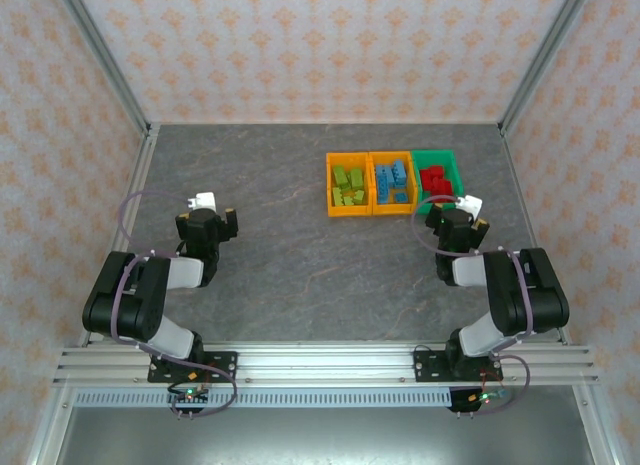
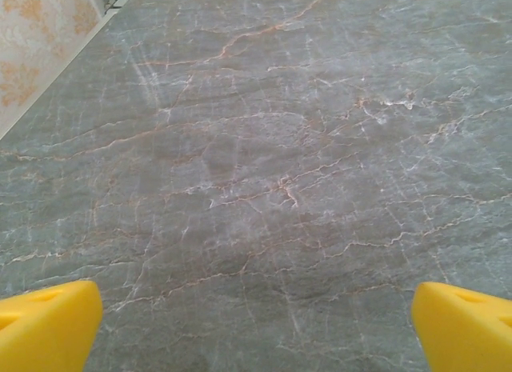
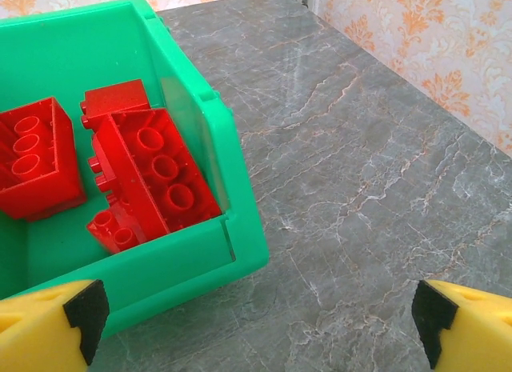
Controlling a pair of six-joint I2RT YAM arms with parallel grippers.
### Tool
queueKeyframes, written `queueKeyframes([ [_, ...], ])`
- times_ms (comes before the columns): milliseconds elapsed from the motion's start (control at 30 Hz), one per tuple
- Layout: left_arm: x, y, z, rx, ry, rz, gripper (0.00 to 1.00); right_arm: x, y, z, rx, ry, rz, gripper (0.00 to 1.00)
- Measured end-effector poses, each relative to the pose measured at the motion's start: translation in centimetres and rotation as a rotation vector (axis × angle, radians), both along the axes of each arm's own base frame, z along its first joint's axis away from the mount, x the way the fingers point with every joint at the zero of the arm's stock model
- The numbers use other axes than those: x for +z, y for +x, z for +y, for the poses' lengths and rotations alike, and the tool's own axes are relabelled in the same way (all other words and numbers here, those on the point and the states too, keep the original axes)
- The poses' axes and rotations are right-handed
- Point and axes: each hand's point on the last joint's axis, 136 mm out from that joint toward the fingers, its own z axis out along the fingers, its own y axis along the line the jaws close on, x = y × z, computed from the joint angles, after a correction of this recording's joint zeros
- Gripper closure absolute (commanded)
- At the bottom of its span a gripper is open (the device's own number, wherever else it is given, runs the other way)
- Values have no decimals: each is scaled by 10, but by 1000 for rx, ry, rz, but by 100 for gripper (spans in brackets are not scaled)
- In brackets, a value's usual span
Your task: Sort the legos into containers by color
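red legos (image 3: 156, 176) in green bin (image 3: 164, 268)

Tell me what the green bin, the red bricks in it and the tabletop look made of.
Green bin: glossy moulded plastic, judging by its sheen. Red bricks: hard shiny plastic with moulded tubes. Tabletop: grey veined stone look, possibly marble or printed laminate.

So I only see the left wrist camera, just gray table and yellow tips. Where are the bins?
Observer: Far right part of the table, three in a row, the green bin at the right end.
Kid: What's in it?
Observer: Red legos.
Kid: Where's the other gripper?
Observer: The right gripper hangs open by that bin's near right corner.
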Motion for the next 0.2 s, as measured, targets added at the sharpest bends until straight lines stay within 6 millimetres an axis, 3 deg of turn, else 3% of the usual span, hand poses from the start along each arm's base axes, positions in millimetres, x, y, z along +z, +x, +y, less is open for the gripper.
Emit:
queueKeyframes([
  [200,2,2,-2,-11,-6,-6,0,1,0,0,2,1,-3,1],
])
